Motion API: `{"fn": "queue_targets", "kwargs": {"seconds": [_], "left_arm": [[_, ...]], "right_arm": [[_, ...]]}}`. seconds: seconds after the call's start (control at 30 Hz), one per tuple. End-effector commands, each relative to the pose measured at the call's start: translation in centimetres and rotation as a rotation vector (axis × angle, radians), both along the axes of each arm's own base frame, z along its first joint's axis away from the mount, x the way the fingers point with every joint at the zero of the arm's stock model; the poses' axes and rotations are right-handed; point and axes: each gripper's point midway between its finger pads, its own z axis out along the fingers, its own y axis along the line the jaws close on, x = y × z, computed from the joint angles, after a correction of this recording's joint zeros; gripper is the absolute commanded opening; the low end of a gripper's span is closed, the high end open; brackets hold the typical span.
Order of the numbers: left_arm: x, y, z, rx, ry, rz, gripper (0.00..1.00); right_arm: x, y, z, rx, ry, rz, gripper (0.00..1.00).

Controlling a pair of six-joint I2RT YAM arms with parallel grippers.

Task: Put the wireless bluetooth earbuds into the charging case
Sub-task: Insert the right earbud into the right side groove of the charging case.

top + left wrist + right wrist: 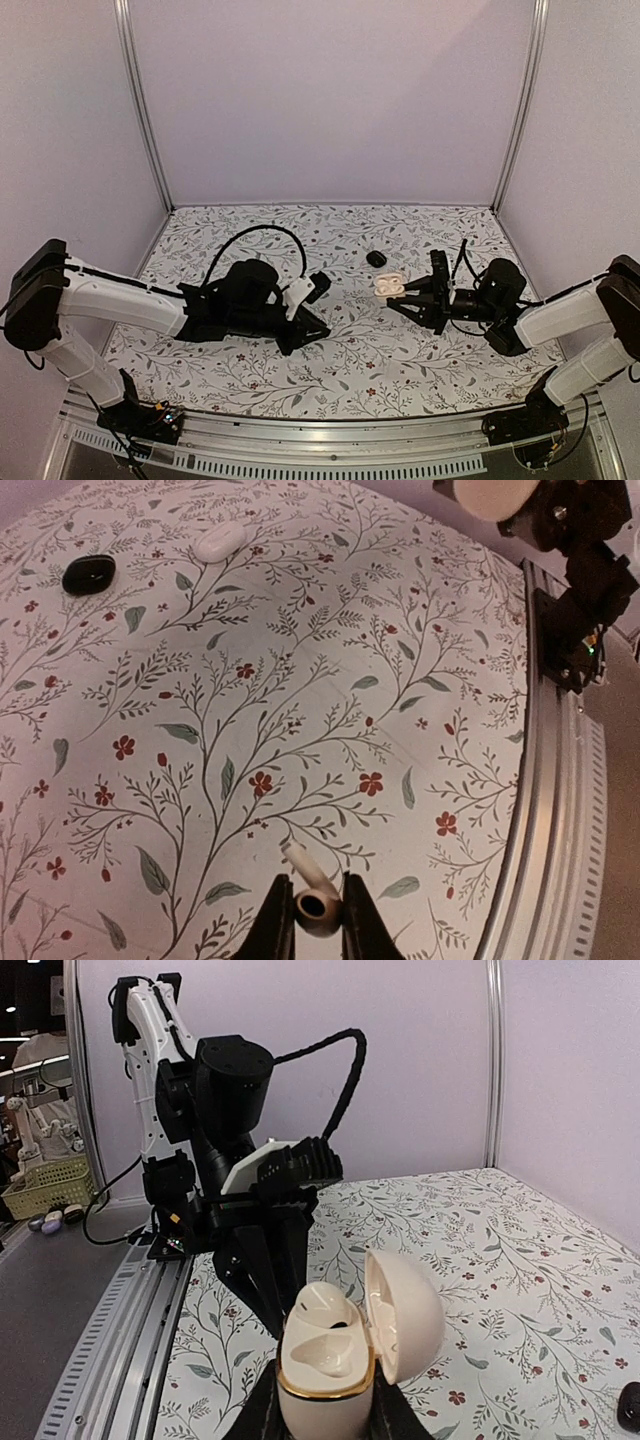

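The left arm (120,300) and right arm (560,315) stretch low and inward, wrists facing.
The left jaws pinch a tiny white stemmed earbud (315,900) over the tabletop's (400,370) middle; the right jaws clamp an open white gold-rimmed charging case (330,1360) toward the right edge.

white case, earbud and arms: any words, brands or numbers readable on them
No text can be read in any view.
The open white case in the right gripper shows only a gold rim, no print.
The white earbud in the left gripper, the black case and the left arm show no legible marks.
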Motion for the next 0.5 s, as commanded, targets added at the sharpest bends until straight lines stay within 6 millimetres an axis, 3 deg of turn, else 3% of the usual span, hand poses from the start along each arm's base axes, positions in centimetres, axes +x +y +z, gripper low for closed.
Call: {"fn": "queue_targets", "kwargs": {"seconds": [0.0,0.3,0.47], "left_arm": [[-1.1,0.0,3.2,-0.028,0.043,-0.043,0.06],[-2.9,0.0,8.2,-0.098,0.117,-0.104,0.06],[-4.3,-0.5,11.1,-0.137,0.175,-0.164,0.05]], "right_arm": [[0.0,0.3,0.0,0.005,-0.046,0.002,0.0],[0.8,1.2,1.1,-0.032,-0.155,-0.047,0.0],[1.3,1.7,0.5,-0.047,-0.189,-0.082,0.0]]}}
